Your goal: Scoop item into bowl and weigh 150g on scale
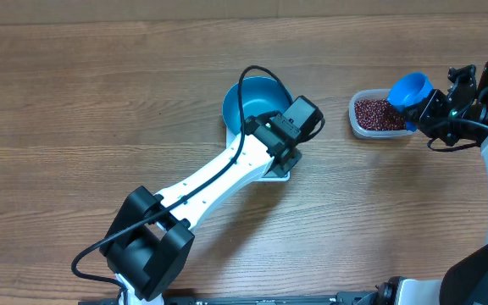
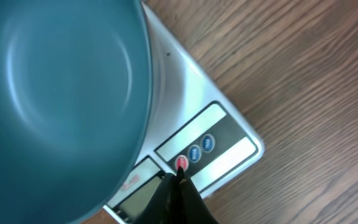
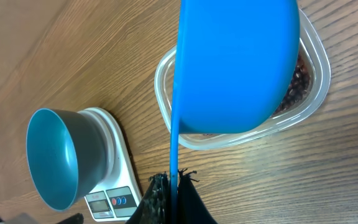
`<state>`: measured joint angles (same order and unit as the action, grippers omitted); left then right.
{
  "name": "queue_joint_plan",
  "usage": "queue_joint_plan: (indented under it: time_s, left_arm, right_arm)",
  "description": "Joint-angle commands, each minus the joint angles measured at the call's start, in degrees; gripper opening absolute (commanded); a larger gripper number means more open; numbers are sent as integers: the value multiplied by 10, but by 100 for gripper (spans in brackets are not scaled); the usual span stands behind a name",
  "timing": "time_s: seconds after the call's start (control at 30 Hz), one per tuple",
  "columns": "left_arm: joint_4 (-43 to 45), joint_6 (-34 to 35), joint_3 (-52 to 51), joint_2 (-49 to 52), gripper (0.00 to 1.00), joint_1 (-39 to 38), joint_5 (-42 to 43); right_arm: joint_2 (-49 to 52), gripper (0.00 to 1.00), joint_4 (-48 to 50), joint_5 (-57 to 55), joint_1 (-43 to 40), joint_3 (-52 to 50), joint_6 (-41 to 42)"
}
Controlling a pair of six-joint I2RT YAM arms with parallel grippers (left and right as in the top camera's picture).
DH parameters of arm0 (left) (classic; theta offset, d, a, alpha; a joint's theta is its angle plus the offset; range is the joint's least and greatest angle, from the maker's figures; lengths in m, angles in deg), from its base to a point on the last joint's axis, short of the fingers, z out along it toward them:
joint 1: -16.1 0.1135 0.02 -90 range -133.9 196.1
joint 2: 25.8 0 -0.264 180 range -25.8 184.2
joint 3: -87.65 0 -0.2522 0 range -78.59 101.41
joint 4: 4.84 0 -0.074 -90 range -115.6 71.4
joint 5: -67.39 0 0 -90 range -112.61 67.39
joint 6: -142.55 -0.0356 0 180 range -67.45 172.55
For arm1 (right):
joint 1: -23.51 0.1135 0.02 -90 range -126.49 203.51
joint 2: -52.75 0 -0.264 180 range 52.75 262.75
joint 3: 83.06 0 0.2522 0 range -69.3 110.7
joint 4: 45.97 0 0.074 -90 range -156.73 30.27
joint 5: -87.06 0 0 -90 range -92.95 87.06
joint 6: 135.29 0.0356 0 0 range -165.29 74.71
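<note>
The empty blue bowl (image 1: 252,106) (image 2: 55,99) sits on the white scale (image 2: 191,93) (image 3: 115,158). My left gripper (image 2: 179,177) (image 1: 288,159) is shut, holding nothing, and its tip hovers above the scale's panel, near the red button. The beans (image 1: 378,113) (image 3: 298,78) lie in a clear tub (image 1: 356,119) (image 3: 316,93) at the right. My right gripper (image 3: 174,180) (image 1: 426,110) is shut on the thin handle of a blue scoop (image 1: 409,89) (image 3: 235,62), which hangs over the tub with its underside towards the wrist camera. Its inside is hidden there.
Bare wooden table (image 1: 100,93) stretches to the left and front of the scale. The left arm (image 1: 202,182) runs diagonally from the front left up to the scale. About a bowl's width of table separates the scale from the tub.
</note>
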<state>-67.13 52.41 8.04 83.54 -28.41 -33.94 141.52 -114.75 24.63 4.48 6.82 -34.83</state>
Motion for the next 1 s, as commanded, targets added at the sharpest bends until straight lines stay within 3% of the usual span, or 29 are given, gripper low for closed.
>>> queue_joint_plan:
  time_s: [0.0, 0.37, 0.57, 0.97]
  left_arm:
    - [27, 60, -13, -9, 4, 2, 23]
    - [100, 79, -98, -6, 4, 1, 22]
    - [137, 79, -127, -6, 4, 1, -42]
    - [207, 78, -153, -6, 4, 3, -28]
  right_arm:
    - [-5, 4, 4, -6, 2, 8, -5]
    - [-5, 4, 5, -6, 2, 8, -5]
    - [-5, 4, 4, -7, 2, 8, -5]
    - [-5, 4, 4, -21, 2, 8, -5]
